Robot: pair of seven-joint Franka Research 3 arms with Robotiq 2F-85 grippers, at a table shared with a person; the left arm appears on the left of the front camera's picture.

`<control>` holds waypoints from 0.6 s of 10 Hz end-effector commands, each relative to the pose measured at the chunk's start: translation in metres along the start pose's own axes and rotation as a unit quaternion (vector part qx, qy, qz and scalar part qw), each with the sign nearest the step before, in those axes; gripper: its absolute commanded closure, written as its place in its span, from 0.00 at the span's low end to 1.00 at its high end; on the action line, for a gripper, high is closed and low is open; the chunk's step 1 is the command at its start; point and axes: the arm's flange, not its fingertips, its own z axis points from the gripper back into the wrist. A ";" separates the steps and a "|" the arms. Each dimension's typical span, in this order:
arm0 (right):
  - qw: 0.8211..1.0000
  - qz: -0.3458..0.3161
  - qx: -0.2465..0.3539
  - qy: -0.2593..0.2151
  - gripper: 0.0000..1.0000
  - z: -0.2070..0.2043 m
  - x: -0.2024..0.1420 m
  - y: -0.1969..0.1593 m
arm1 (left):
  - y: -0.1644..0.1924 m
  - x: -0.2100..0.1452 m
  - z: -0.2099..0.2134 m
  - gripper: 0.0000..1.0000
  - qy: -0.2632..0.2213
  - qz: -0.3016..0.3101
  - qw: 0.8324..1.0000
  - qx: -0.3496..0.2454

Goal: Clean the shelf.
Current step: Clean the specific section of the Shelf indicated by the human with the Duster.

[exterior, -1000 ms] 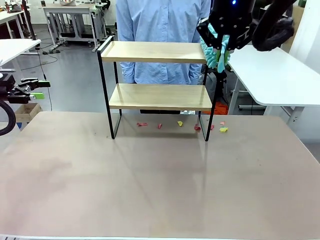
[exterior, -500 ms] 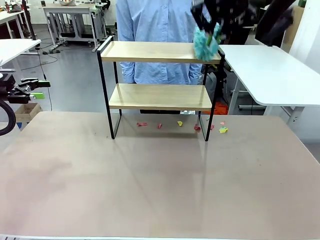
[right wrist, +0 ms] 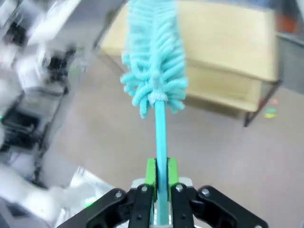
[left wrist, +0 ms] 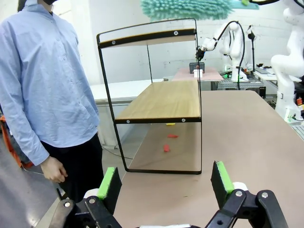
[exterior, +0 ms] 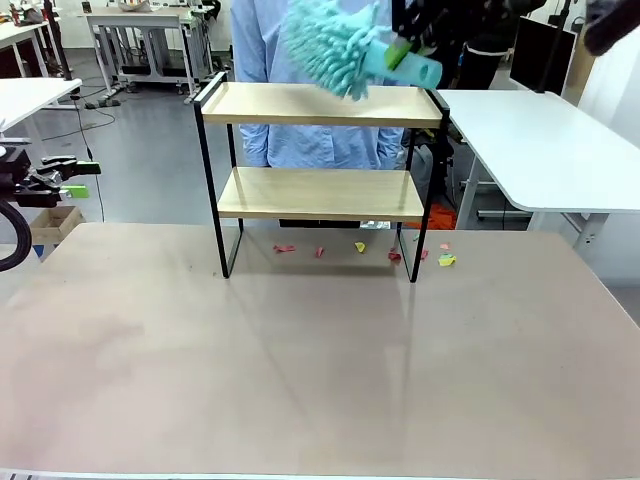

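Matte tabletop, wood-and-wire shelf — right jaws clamp shaggy teal duster; left jaws gape.

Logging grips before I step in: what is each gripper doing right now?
Left gripper: open, holding nothing.
Right gripper: shut on the teal duster.

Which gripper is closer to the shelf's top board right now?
Right. The right gripper, shut on the duster, is above the shelf at its right end; the left gripper is open, off past the table's left edge.
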 end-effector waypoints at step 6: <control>0.952 0.267 0.044 0.142 0.88 -0.021 -0.090 -0.038 | -0.001 0.003 -0.002 0.00 0.000 -0.005 1.000 -0.001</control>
